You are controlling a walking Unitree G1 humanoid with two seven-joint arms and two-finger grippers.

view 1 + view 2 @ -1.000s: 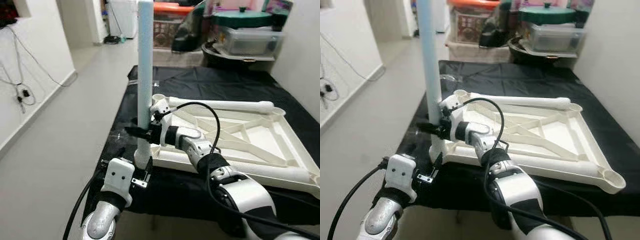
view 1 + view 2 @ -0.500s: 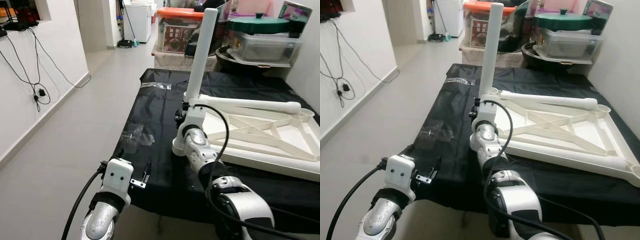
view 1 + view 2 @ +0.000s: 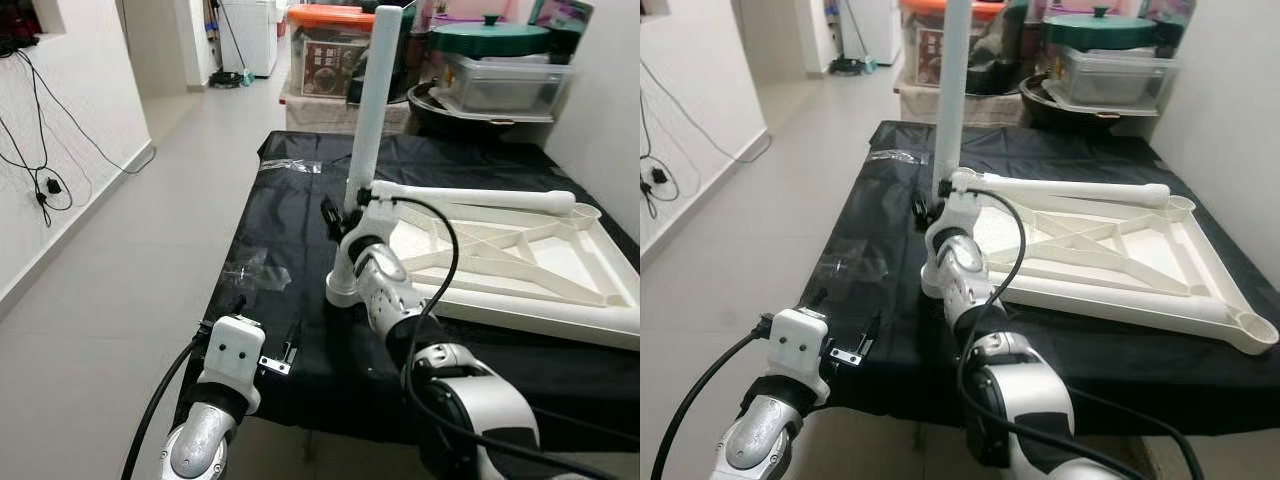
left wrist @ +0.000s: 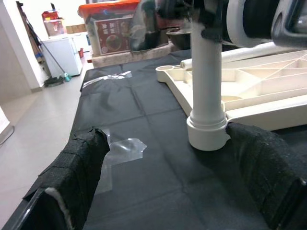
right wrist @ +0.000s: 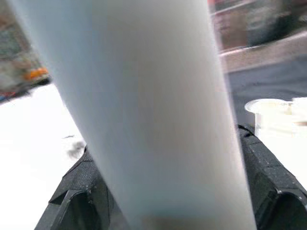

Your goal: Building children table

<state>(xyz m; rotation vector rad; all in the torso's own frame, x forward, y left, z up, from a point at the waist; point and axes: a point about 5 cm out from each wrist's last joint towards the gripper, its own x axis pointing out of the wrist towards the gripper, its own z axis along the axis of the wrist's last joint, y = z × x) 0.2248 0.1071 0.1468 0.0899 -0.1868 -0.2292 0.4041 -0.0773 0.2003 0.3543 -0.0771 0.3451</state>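
Right gripper (image 3: pixel 338 213) is pinching the table leg (image 3: pixel 372 110), a smooth matte white plastic tube standing nearly upright, tilted slightly toward 1 o'clock. In the right wrist view the black padded fingers (image 5: pixel 261 172) are sitting either side of the tube, which is blurring out most of that frame. The leg's lower end is sitting in the round socket at the near-left corner of the tabletop (image 3: pixel 520 265).

Tabletop is lying upside down: cream moulded plastic, raised rim, diagonal ribs, round corner sockets. Another leg (image 3: pixel 470 198) is lying along its far edge at 12 o'clock. Its right side is getting cut off by the frame edge.

Left gripper (image 4: pixel 177 177) is hovering low at the cloth's near edge, around 7 o'clock from the leg, fingers spread wide and holding nothing. A crumpled clear plastic wrapper (image 4: pixel 123 148) is lying on the cloth between them.

Storage bins (image 3: pixel 330 45) are sitting behind the table; contents hard to make out.
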